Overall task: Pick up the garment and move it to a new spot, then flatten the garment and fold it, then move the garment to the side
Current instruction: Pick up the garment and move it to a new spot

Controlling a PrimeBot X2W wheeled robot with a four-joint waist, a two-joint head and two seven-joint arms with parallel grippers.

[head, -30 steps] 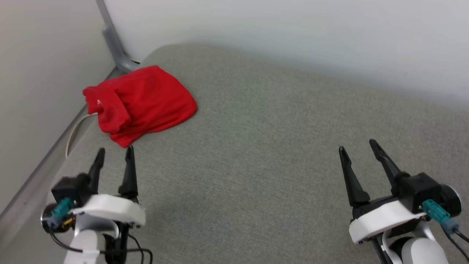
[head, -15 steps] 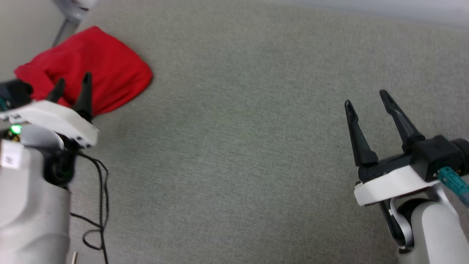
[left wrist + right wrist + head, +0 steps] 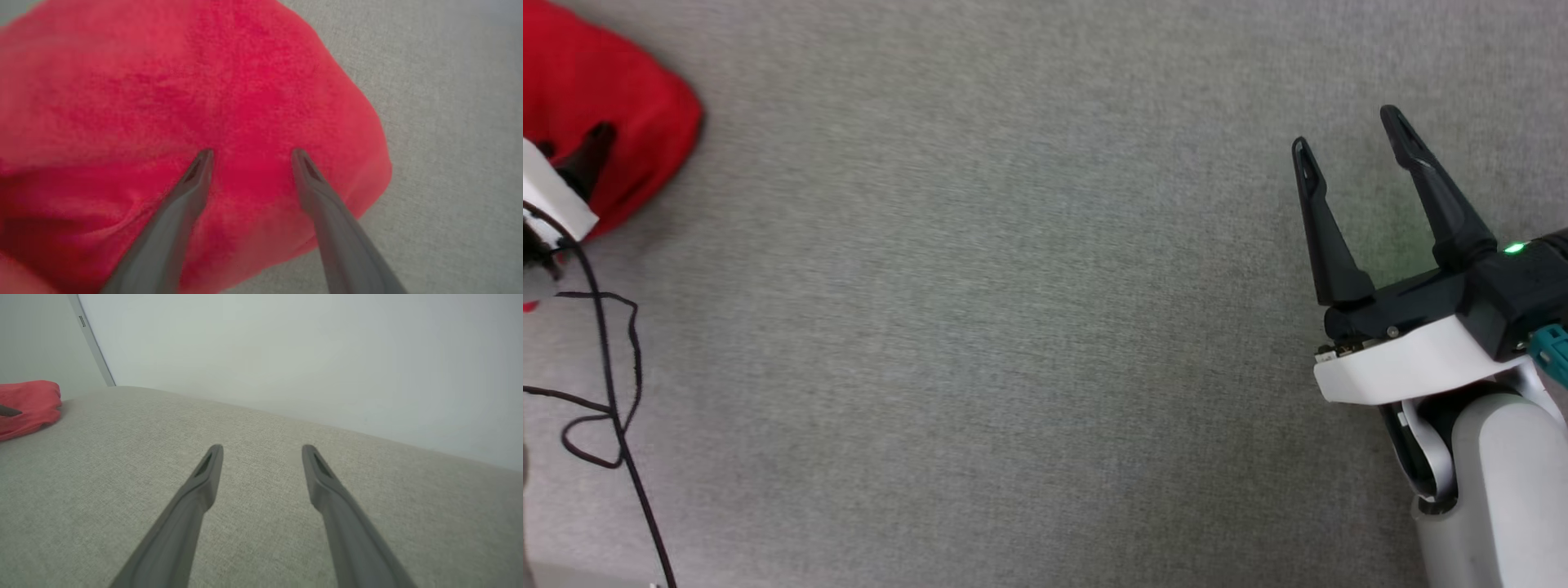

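Note:
The garment is a crumpled red bundle at the upper left corner of the head view, lying on the grey padded surface. In the left wrist view the garment lies close under my left gripper, whose two fingers stand apart over the red cloth with nothing between them. One dark fingertip of that gripper pokes up at the left edge of the head view. My right gripper is open over bare surface at the right; the right wrist view shows its fingers spread, with the garment far off at the left.
A black cable from the left arm loops over the surface at the lower left. Pale walls rise behind the surface, with a grey strip in the corner.
The head camera has tilted down and swung, so the garment has slid to the upper left corner. My left gripper has reached forward over the garment. The right gripper stays open.

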